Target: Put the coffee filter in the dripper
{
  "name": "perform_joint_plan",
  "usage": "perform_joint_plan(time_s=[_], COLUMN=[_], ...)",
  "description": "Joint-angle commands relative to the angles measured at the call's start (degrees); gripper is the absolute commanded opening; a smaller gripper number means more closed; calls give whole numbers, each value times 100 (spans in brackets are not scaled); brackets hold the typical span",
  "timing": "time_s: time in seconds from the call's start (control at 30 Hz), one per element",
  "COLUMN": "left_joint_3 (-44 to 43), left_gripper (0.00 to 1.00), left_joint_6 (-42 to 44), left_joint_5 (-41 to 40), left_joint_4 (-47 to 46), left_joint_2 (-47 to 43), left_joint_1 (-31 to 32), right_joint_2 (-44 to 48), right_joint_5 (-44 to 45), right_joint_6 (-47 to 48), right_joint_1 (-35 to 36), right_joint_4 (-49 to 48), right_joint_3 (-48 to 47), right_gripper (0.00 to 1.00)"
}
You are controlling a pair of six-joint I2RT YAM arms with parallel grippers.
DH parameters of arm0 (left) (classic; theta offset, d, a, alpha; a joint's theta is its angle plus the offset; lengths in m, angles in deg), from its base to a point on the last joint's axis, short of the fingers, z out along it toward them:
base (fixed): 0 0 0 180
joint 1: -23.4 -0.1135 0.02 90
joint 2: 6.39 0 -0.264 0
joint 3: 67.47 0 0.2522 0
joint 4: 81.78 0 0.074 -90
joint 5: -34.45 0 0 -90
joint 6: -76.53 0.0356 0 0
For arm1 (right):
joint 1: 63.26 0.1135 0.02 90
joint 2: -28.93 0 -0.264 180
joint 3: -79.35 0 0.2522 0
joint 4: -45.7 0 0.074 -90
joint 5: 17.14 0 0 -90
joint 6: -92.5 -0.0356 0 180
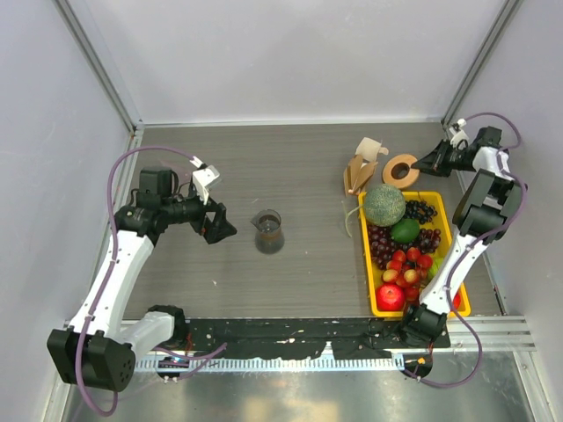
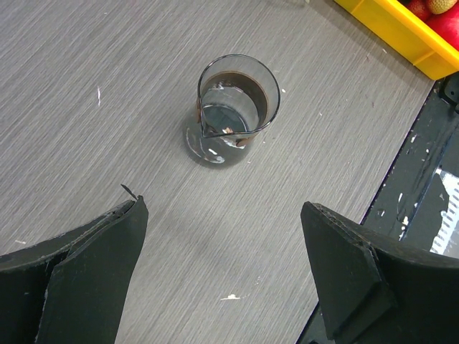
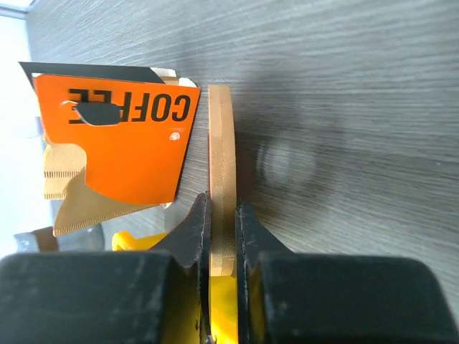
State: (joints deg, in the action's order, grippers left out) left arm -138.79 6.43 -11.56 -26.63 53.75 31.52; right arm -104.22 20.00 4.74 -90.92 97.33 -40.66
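Observation:
The dripper (image 1: 400, 170) stands at the far right of the table, its orange-brown collar (image 3: 221, 143) seen edge-on in the right wrist view. My right gripper (image 1: 430, 162) (image 3: 222, 204) is shut on that collar, one finger on each face. Just left of it lies a bunch of brown paper filters (image 1: 356, 173) (image 3: 72, 208) with an orange "COFFEE" card (image 3: 118, 143). I cannot pick out a single coffee filter. My left gripper (image 1: 220, 227) (image 2: 224, 206) hangs open and empty over the table, left of a glass carafe (image 1: 268, 231) (image 2: 233, 107).
A yellow fruit tray (image 1: 364, 237) holding a melon, grapes and red fruit sits right in front of the dripper. Its corner (image 2: 401, 29) shows in the left wrist view. Grey walls enclose the table on three sides.

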Motion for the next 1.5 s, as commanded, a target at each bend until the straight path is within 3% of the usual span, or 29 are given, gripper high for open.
perform_joint_plan(time_s=[0.0, 0.4, 0.67, 0.83, 0.93, 1.13, 1.23, 1.33, 1.47], left_joint_3=[-27, -27, 87, 482, 737, 1316, 1799, 2143, 2363], left_gripper=[99, 99, 99, 99, 99, 95, 94, 92, 90], left_joint_6=[14, -127, -1004, -1821, -2454, -3965, -4695, -5196, -5312], left_joint_5=[110, -65, -268, 153, 574, 1700, 1833, 1955, 1807], left_joint_4=[-87, -104, -639, -1509, -1966, -3265, -4416, -5296, -5510], left_joint_2=[-160, -327, -801, -1372, -1601, -1575, -1610, -1637, -1506], left_joint_1=[-30, -30, -153, -223, -223, -206, -127, 31, 286], right_joint_2=[763, 2537, 3741, 4471, 4849, 4973, 4956, 4877, 4798], right_joint_5=[-49, -75, -1024, -1271, -1288, -1779, -1877, -1807, -1763], right_joint_6=[119, 128, -461, -427, -382, -741, -1627, -1937, -2095], right_joint_1=[-143, -310, -126, 919, 1954, 3712, 4215, 4715, 5033], right_joint_4=[-139, -174, -69, 36, -51, -867, -1963, -2336, -2547], right_joint_3=[140, 299, 254, 781, 1281, 2178, 2635, 2795, 2953], right_gripper=[6, 5, 5, 5, 5, 5, 5, 5, 5])
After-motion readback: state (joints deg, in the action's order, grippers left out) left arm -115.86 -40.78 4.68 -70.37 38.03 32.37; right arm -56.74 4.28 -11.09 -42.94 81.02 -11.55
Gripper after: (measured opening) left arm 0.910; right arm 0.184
